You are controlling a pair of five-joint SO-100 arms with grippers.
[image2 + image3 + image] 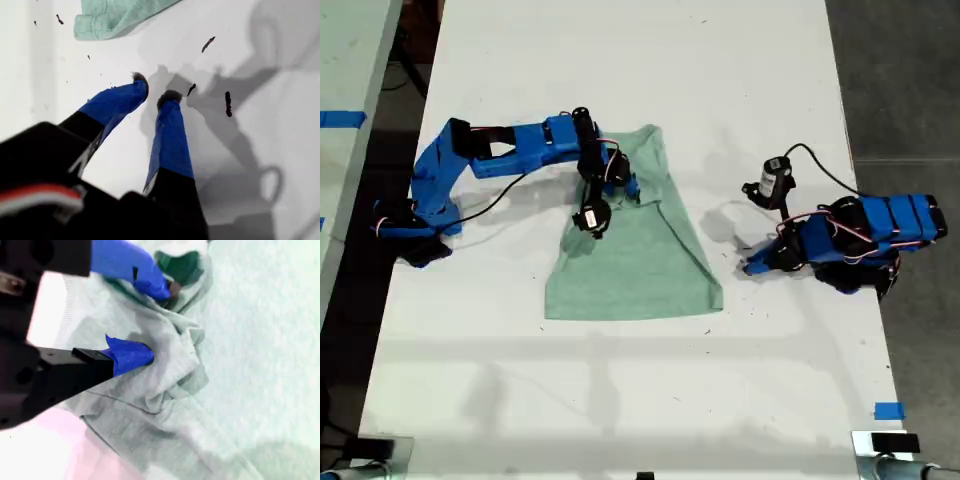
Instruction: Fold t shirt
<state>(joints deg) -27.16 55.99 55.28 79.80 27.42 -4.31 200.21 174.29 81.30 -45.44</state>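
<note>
On the white worktop [620, 60] the t shirt [630, 270] is lying partly folded. My second gripper [160, 322] is apparently pinching a bunched fold of its cloth between its jaws. Well apart from the shirt, my first gripper [152, 95] is hovering with jaws slightly parted, grasping nothing.

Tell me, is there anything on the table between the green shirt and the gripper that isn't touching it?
Only bare white table, with shadow and tiny dark specks, separates the t shirt from my first gripper, as the exterior view shows.
</note>
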